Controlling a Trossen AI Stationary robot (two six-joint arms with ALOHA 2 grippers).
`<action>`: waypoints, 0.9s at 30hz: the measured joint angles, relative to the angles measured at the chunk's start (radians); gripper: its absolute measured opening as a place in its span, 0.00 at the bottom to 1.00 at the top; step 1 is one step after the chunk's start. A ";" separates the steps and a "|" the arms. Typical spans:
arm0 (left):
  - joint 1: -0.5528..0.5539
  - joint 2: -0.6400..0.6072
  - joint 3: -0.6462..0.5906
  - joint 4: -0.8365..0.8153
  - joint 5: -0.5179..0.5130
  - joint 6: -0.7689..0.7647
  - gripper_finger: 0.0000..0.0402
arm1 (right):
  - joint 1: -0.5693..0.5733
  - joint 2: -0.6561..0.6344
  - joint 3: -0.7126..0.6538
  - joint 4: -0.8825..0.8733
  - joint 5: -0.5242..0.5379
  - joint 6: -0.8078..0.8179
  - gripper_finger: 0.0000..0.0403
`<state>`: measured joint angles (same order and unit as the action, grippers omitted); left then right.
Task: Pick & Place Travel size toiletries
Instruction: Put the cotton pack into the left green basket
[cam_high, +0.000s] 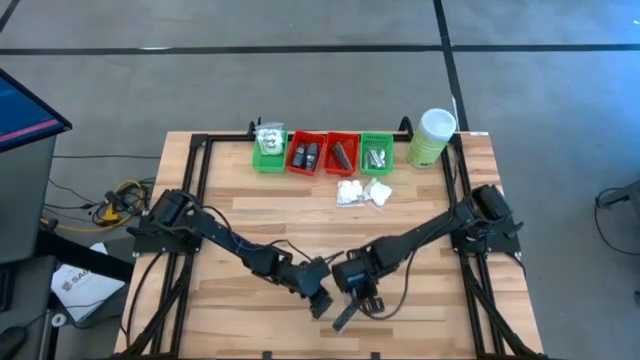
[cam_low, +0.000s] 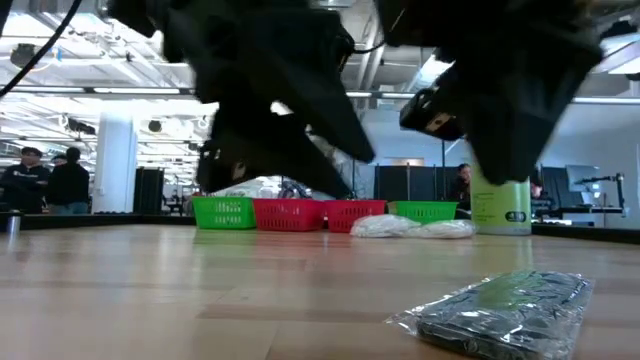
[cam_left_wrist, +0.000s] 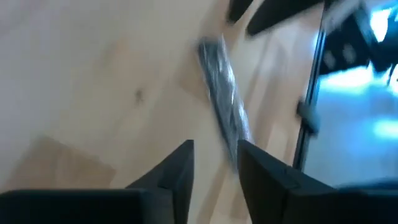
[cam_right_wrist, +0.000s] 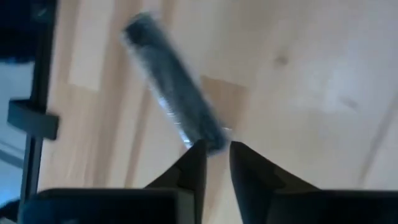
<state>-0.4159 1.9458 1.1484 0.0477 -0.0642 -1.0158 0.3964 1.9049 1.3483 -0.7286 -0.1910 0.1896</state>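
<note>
A dark grey flat bar (cam_high: 343, 317) in a clear wrapper lies on the wooden table (cam_high: 230, 230) near its front edge, well apart from the row of trays at the back. Its long axis runs diagonally: one end points toward the front-left corner, the other back toward the two grippers. It lies flat, not propped.

The left gripper (cam_high: 320, 299) and the right gripper (cam_high: 362, 296) hang close together just behind the bar. In the left wrist view the left fingers (cam_left_wrist: 177, 168) stand slightly apart with nothing between them; the bar lies just ahead of them. In the right wrist view the right fingers (cam_right_wrist: 193, 167) show a narrow gap, also holding nothing, with the near end of the bar just beyond their tips.

At the back stand a green tray (cam_high: 268, 152), two red trays (cam_high: 305, 153), another green tray (cam_high: 376, 154) and a pale green canister (cam_high: 432, 137). Two white soft packets (cam_high: 362, 192) lie in front of the trays.
</note>
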 joint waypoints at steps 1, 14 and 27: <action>0.002 -0.009 0.000 0.007 -0.018 -0.007 0.27 | -0.013 -0.008 0.001 -0.012 -0.003 0.016 0.18; 0.155 -0.125 0.000 -0.104 -0.110 0.112 0.00 | -0.309 -0.194 0.004 -0.298 0.390 0.194 0.03; 0.270 -0.251 0.000 -0.293 -0.045 0.411 0.00 | -0.671 -0.078 0.001 -0.334 0.345 0.116 0.00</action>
<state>-0.1455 1.6945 1.1488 -0.2451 -0.1090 -0.6043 -0.2748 1.8273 1.3491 -1.0622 0.1542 0.3057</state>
